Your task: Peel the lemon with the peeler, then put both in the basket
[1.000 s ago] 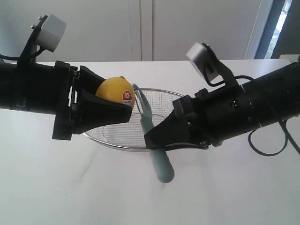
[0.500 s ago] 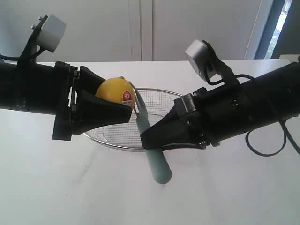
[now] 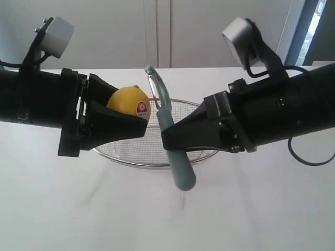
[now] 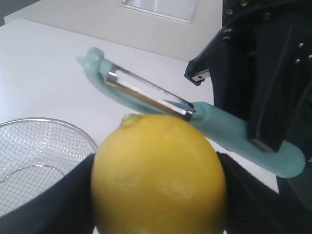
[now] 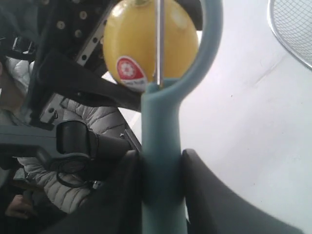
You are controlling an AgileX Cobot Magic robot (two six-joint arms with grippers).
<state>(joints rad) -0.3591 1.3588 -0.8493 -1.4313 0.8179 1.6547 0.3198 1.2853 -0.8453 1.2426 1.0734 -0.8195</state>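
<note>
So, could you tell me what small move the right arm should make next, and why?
Probably press the peeler against the lemon and draw its blade along the skin. The left hand grips the lemon, the right hand grips the peeler's handle, and the blade sits right by the lemon's top. No peeled skin shows yet.

The exterior view looks slightly down over the worktop from further off; both wrist views sit very close, and all three share the lemon and peeler
</note>
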